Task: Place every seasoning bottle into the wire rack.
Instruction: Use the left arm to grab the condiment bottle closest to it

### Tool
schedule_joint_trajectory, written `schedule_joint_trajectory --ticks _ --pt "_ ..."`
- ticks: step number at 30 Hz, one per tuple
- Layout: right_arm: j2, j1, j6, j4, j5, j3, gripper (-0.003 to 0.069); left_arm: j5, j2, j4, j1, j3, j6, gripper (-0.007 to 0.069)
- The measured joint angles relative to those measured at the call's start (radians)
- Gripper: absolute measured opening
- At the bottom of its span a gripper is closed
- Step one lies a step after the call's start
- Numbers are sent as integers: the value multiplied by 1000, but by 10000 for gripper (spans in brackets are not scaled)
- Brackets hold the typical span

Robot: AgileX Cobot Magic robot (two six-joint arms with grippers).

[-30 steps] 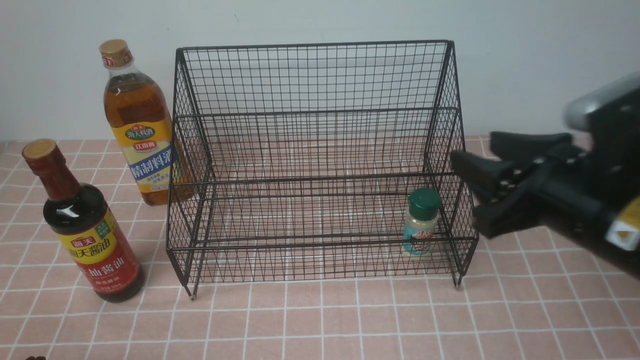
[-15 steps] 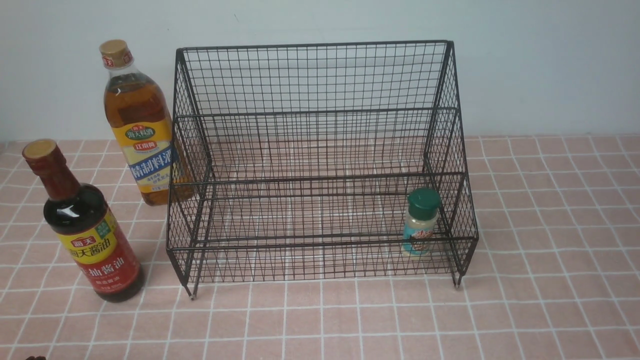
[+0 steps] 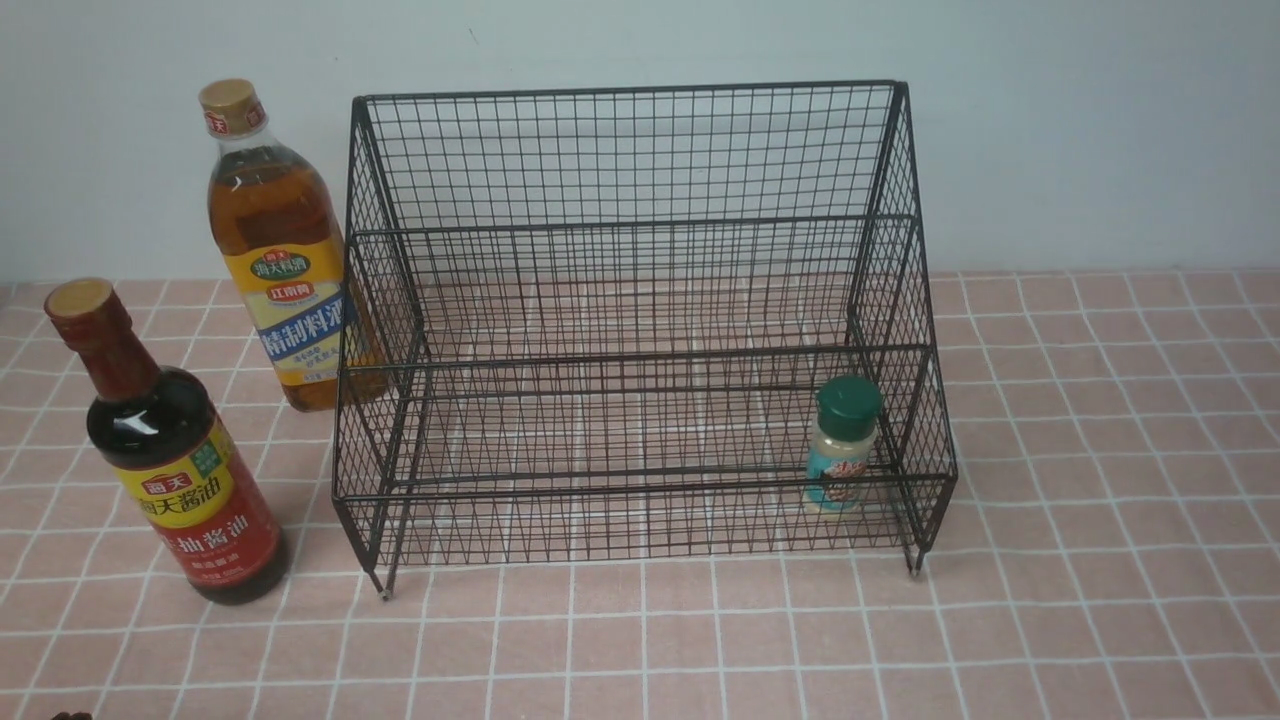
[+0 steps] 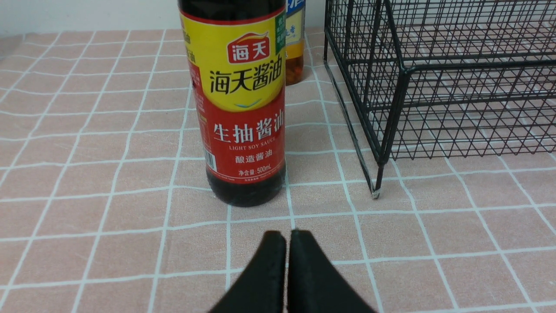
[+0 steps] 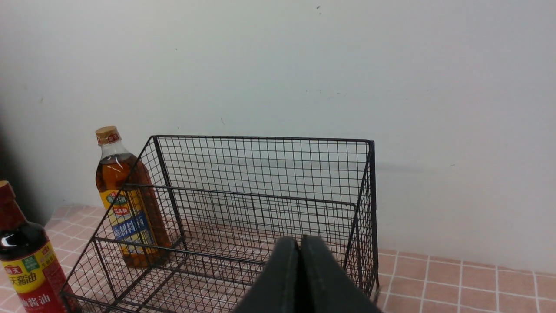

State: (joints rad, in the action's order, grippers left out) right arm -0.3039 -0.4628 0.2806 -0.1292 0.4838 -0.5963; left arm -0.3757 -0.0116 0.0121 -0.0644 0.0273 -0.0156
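The left gripper (image 4: 287, 237) and right gripper (image 5: 299, 243) were both closed tight and empty; the small shaker (image 3: 843, 440) stood inside the wire rack (image 3: 620, 150).

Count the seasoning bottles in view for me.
3. Amber bottle: outside, left of the wire rack. Soy bottle: outside, nearer, front-left. Green-capped shaker: inside the rack's lower tier, right end. None seem hidden.

One tall amber bottle (image 3: 275, 250), one dark soy bottle (image 3: 170, 450), one tiny green-capped shaker (image 3: 843, 445), three seasoning containers in all, one black wire rack (image 3: 630, 150), one left end effector (image 4: 286, 238), one right end effector (image 5: 299, 244), one tiled bench (image 3: 1100, 620)
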Motion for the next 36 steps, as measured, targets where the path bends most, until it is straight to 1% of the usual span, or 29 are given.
schedule_joint_trajectory --ticks 6,11,12,13,15,22,28,29,33,34,35,36 --pt "0 0 -21 0 -33 0 -12 0 0 0 0 0 0 -7" --pt "2 0 -109 20 -49 0 -12 0 0 0 0 0 0 -7" --pt "3 0 -156 47 -57 0 -12 0 0 0 0 0 0 -7" --pt "3 0 -162 51 -58 0 -12 0 0 0 0 0 0 -7" --pt "3 0 -228 88 -67 0 -12 0 0 0 0 0 0 -7" --pt "12 14 -266 106 -68 7 -12 0 0 0 0 0 0 -7" --pt "93 193 -268 96 -85 134 -12 0 0 0 0 0 0 -7" --pt "121 248 -269 83 -90 194 -12 0 0 0 0 0 0 -7" --pt "223 388 -268 58 -98 403 -12 0 0 0 0 0 0 -7" --pt "228 393 -268 59 -98 403 -12 0 0 0 0 0 0 -7" --pt "274 426 -266 56 -98 491 -12 0 0 0 0 0 0 -7" --pt "292 438 -264 56 -98 518 -12 0 0 0 0 0 0 -7"
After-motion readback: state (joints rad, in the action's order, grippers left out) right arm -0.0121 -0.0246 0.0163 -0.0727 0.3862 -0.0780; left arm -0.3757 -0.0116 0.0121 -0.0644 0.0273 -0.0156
